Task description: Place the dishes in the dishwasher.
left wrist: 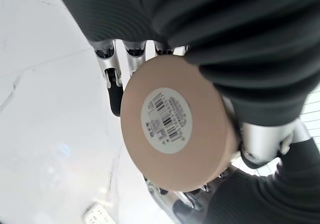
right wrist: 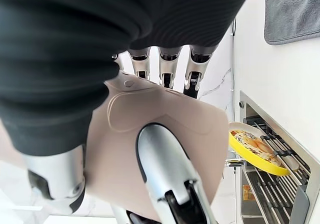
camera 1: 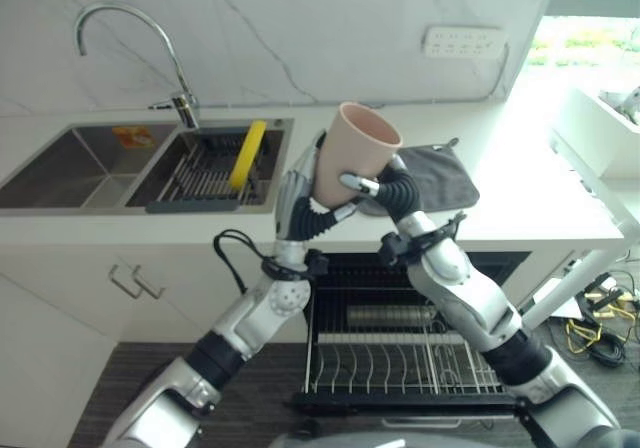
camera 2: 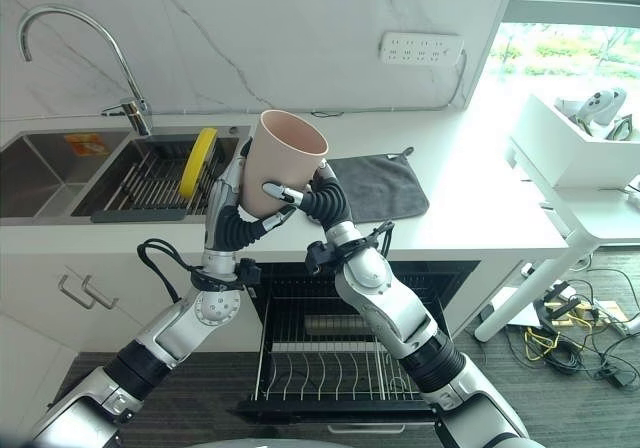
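A pale pink cup (camera 1: 352,150) is held tilted to the right above the counter's front edge, mouth up. My left hand (camera 1: 298,200) wraps its fingers round the cup's left side. My right hand (camera 1: 388,190) grips it from the right, thumb across the front. In the left wrist view the cup's round base (left wrist: 172,121) carries a barcode sticker, with my fingers (left wrist: 113,79) beside it. In the right wrist view the cup's wall (right wrist: 170,124) sits between my thumb (right wrist: 165,169) and fingers (right wrist: 165,66). The dishwasher's lower rack (camera 1: 400,363) is pulled out below the counter, and a roller-like item lies in it.
A yellow plate (camera 1: 247,154) stands on edge in the drying rack (camera 1: 200,173) in the right sink basin. The tap (camera 1: 130,48) curves over the sink. A grey cloth (camera 1: 442,176) lies on the white counter (camera 1: 540,208) to the right. Cabinet handles (camera 1: 135,283) are at lower left.
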You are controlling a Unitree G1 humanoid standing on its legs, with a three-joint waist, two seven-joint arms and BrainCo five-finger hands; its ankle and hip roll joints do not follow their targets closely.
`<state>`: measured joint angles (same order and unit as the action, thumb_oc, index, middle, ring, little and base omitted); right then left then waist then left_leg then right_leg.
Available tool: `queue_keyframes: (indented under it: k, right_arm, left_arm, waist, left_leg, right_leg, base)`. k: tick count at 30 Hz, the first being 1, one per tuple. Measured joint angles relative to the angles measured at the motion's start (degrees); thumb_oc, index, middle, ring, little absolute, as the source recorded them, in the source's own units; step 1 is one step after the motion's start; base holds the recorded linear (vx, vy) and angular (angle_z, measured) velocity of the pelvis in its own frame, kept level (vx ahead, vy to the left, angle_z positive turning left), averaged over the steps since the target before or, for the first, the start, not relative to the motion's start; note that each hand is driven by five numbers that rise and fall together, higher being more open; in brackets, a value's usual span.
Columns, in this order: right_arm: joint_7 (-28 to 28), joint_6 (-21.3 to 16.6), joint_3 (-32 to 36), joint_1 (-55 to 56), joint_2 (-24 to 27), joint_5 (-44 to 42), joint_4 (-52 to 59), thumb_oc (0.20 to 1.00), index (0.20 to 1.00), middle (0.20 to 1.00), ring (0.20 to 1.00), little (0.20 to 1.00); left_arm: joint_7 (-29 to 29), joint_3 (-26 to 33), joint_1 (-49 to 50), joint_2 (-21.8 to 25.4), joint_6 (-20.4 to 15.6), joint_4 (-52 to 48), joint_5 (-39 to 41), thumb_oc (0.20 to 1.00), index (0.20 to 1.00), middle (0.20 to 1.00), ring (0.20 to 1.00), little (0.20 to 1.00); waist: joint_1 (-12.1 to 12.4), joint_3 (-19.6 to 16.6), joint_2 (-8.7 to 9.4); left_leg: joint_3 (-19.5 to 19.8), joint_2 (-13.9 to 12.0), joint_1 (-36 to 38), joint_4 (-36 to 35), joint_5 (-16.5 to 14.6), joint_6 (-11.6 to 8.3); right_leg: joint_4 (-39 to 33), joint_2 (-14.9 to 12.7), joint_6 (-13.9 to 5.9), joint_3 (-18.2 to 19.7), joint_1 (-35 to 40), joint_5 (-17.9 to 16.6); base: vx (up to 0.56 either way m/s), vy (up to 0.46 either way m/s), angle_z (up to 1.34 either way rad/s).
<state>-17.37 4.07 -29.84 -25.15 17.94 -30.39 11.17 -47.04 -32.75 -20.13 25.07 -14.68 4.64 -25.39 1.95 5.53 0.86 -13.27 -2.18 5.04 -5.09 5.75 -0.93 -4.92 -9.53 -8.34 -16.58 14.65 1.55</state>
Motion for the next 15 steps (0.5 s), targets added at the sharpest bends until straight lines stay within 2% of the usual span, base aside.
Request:
queue_keyframes:
  k: [2,3,4,9,13,15]
  right_arm:
    - [-0.7,-0.1,-0.1,0.0,0.0,0.0,0.0,0.2,0.2,0.2,0.2,0.2]
    - [-0.9,-0.2,-0.1,0.0,0.0,0.0,0.0,0.2,0.2,0.2,0.2,0.2]
    - [-1.5,-0.7,-0.3,0.0,0.0,0.0,0.0,0.2,0.2,0.2,0.2,0.2]
    - [-5.1,-3.3,-0.6,0.0,0.0,-0.1,-0.9,0.2,0.2,0.2,0.2,0.2]
    - [-10.7,-7.3,4.9,0.0,-1.4,-0.1,-1.8,0.2,0.2,0.2,0.2,0.2]
    - [-11.8,-8.3,6.1,0.1,-1.8,-0.1,-1.9,0.2,0.2,0.2,0.2,0.2]
  left_arm:
    - [0.0,-0.1,0.0,0.0,0.2,0.0,0.0,0.2,0.2,0.2,0.2,0.2]
    - [0.0,-0.1,0.0,0.0,0.2,0.0,0.0,0.47,0.47,0.47,0.47,0.47]
    - [0.0,-0.1,-0.1,0.0,0.4,0.0,0.0,1.0,1.0,1.0,1.0,1.0]
    - [0.1,-0.9,-0.3,0.0,1.1,0.2,0.0,1.0,1.0,1.0,1.0,1.0]
    - [1.0,-5.3,-0.3,0.0,0.2,1.0,-3.4,1.0,1.0,1.0,1.0,1.0]
    - [1.1,-6.0,-0.2,-0.1,-0.5,1.0,-4.7,1.0,1.0,1.0,1.0,1.0]
  waist:
    - [0.0,0.0,-0.01]
    - [0.0,0.0,-0.01]
    - [0.0,0.0,-0.02]
    - [0.0,0.0,-0.06]
    - [-0.1,-0.2,-0.32]
    - [-0.3,-0.2,-0.39]
  left_leg:
    - [0.0,0.0,0.0,0.0,0.1,0.03]
    - [0.0,0.0,0.0,0.0,0.1,0.03]
    - [0.1,0.0,0.0,0.0,0.1,0.03]
    - [0.1,0.0,0.0,0.0,0.1,0.03]
    - [0.1,0.0,0.0,0.0,0.1,0.05]
    - [0.0,0.0,0.0,0.0,0.1,0.05]
  right_leg:
    - [0.0,0.0,0.0,0.0,0.0,0.0]
    - [0.0,0.0,0.01,0.0,0.0,0.0]
    - [0.0,0.0,0.01,0.0,0.0,0.0]
    - [0.0,0.0,0.01,0.0,0.0,0.0]
    - [0.0,0.0,0.01,0.0,0.1,0.0]
    - [0.0,0.0,0.01,0.0,0.1,0.0]
  base:
    - [0.0,0.0,0.0]
    - [0.0,0.0,0.0]
    - [-0.04,0.005,0.01]
    - [-0.01,0.001,0.0]
    - [-0.04,-0.006,0.0]
    - [0.0,0.0,0.0]
